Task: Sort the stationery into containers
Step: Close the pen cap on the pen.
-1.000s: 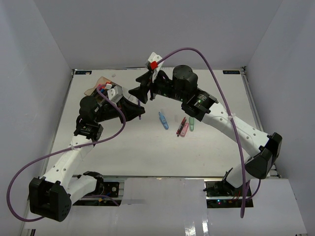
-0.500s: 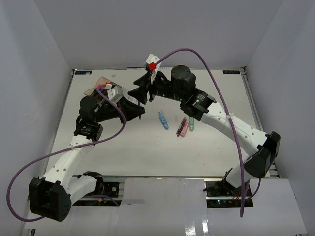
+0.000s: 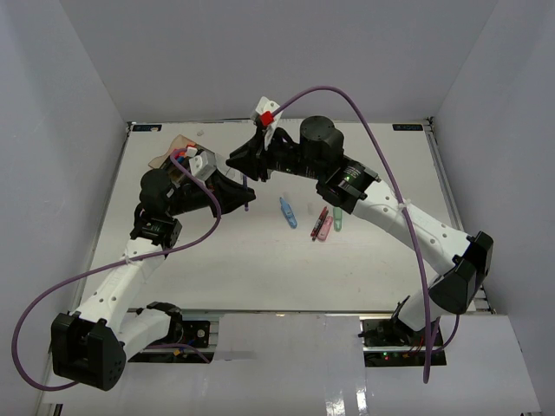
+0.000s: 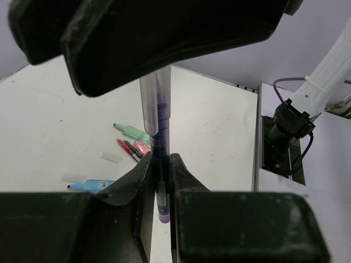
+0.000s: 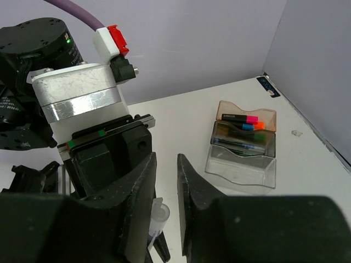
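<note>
**Right jaws close in on the pen**

Start on the left. The left gripper (image 4: 160, 163) is clamped tight on the purple pen (image 4: 156, 109), gripping the barrel crosswise between its fingers and holding it off the table (image 3: 260, 277). Nothing has changed there; it sits just as it did a second ago.

Now the news, at the pen's other end, a little above the left fingers. The right gripper (image 5: 166, 159) has slid in over the clear cap. Its jaws, wide a second ago, are down to a narrow slot. The cap shows in that slot from the right wrist view, but I cannot tell whether the pads actually press on it. Two grippers, one pen, almost nose to nose.

That reads as a mid-air handover or regrip, and this is the critical beat. The left should not let go until the right has a sure hold, or the pen drops. This pen isn't sorted yet.

The tray (image 5: 241, 167) stands to the left of the right fingers, well apart. Pink, blue and orange highlighters (image 5: 245, 121) already lie in the sections farthest from those fingers. To the right of both grippers, and nearer the bases, the loose markers (image 3: 324, 227) lie on the table, waiting their turn.
</note>
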